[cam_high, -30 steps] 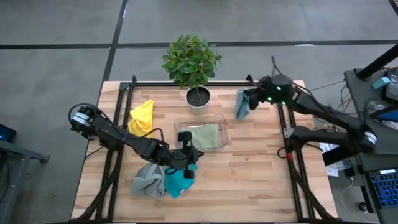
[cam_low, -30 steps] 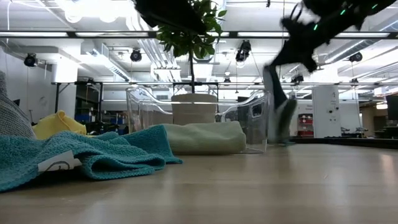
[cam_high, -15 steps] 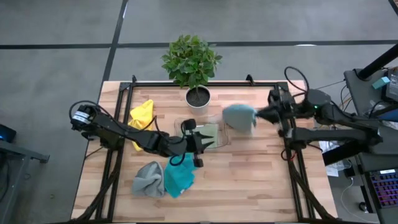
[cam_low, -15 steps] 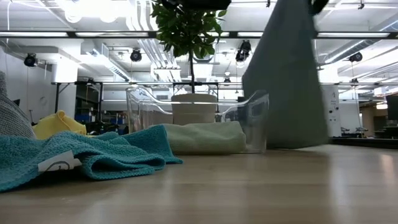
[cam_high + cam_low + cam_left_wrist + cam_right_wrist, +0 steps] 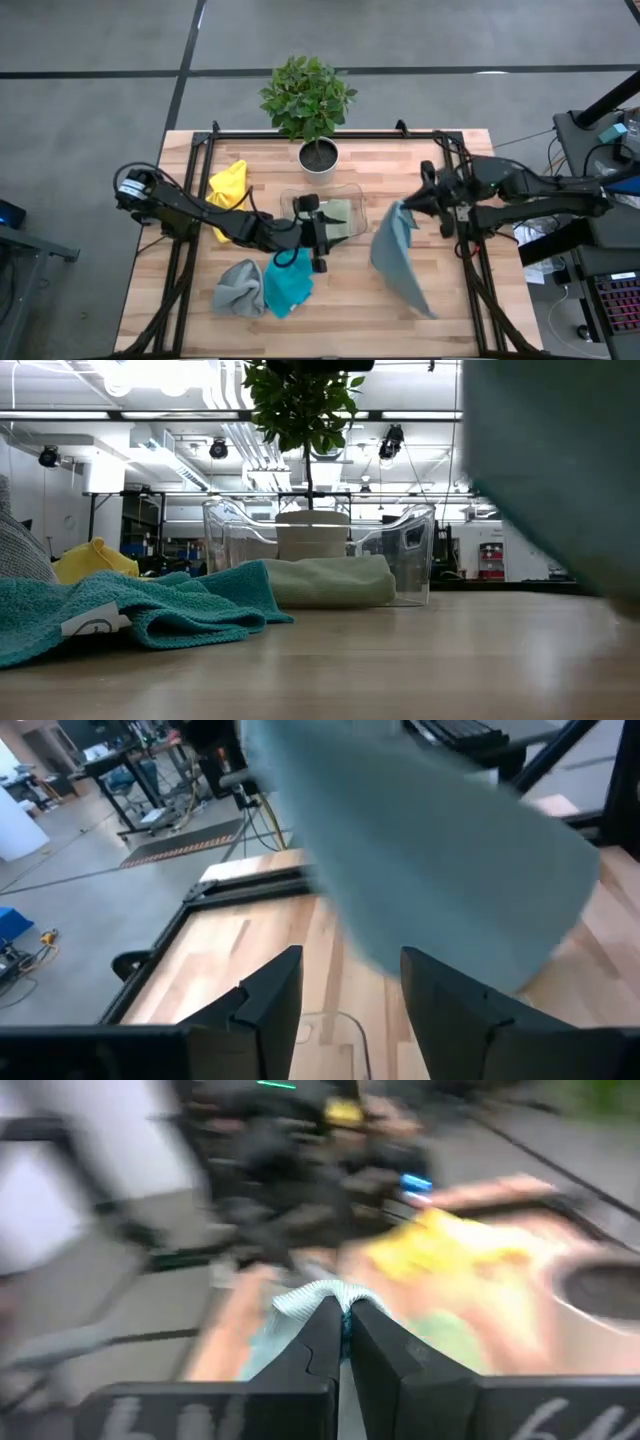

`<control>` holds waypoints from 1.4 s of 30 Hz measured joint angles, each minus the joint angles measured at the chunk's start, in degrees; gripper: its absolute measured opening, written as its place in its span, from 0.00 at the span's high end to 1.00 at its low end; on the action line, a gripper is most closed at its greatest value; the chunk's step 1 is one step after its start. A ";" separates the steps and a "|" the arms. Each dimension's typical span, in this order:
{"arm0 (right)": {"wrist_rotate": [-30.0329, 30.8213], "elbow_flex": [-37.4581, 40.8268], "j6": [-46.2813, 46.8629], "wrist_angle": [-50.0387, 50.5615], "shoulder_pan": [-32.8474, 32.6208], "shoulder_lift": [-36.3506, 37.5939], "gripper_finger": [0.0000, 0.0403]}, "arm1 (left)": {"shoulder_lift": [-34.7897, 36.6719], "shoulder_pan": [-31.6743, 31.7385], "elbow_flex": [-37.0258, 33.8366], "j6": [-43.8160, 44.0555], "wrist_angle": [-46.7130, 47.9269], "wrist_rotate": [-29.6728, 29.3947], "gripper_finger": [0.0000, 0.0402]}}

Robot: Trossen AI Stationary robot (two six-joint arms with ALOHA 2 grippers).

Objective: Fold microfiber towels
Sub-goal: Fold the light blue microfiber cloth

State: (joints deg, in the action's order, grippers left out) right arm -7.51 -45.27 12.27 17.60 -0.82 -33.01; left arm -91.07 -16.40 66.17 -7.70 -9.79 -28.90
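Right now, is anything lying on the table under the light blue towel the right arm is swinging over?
Nothing visible: the light blue towel hangs from the right end effector over bare table.

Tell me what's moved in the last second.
The right gripper, jaws shut on the light blue towel, swung it from the far edge toward the table's middle, where it hangs spread. The left gripper left the teal towel for the clear tray, jaws opening. Other towels stayed put.

Bare table (image 5: 470,290) front right; hanging light blue towel (image 5: 398,255) blocks right edge; clear tray (image 5: 358,192), plant (image 5: 308,98) behind.
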 joint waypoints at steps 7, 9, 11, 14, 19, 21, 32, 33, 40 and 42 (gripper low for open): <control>16.85 -0.07 7.46 24.01 -0.07 -0.81 0.98 | 0.00 0.02 -0.09 0.00 0.61 0.00 0.61; 25.20 -0.02 10.18 29.71 0.00 -1.78 0.98 | 0.00 0.06 -0.09 0.00 0.47 0.00 0.61; 30.52 0.02 11.82 33.56 -0.04 -3.12 0.98 | 0.00 0.19 -0.09 -0.02 0.37 0.02 0.61; 33.00 0.07 13.22 34.07 -0.04 -5.45 0.98 | 0.00 0.22 -0.09 0.00 0.44 0.00 0.61; 32.56 -0.21 14.02 33.17 -0.04 -10.48 0.88 | 0.00 0.22 -0.09 1.20 0.42 0.00 0.61; 32.54 -0.82 14.09 33.40 -0.04 -12.01 0.81 | 0.00 0.22 -0.09 1.35 0.41 0.00 0.61; 7.73 -4.48 17.96 31.15 -3.68 -16.20 0.54 | 0.00 -0.99 -0.09 1.51 0.44 0.02 0.61; 7.09 -3.63 18.39 29.80 -5.29 -16.61 0.54 | 0.00 -1.25 -0.09 1.51 0.44 0.02 0.61; 7.21 1.88 20.95 19.51 -19.18 -23.43 0.56 | -0.39 -3.42 -0.09 1.52 -0.04 0.06 0.61; 7.54 2.92 20.63 16.32 -23.03 -26.45 0.57 | -0.71 -3.93 -0.05 1.79 -0.38 0.05 0.61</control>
State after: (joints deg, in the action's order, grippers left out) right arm 0.03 -42.36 32.91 33.92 -23.85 -59.46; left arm -91.77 -20.33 66.13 -5.91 -10.16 -28.85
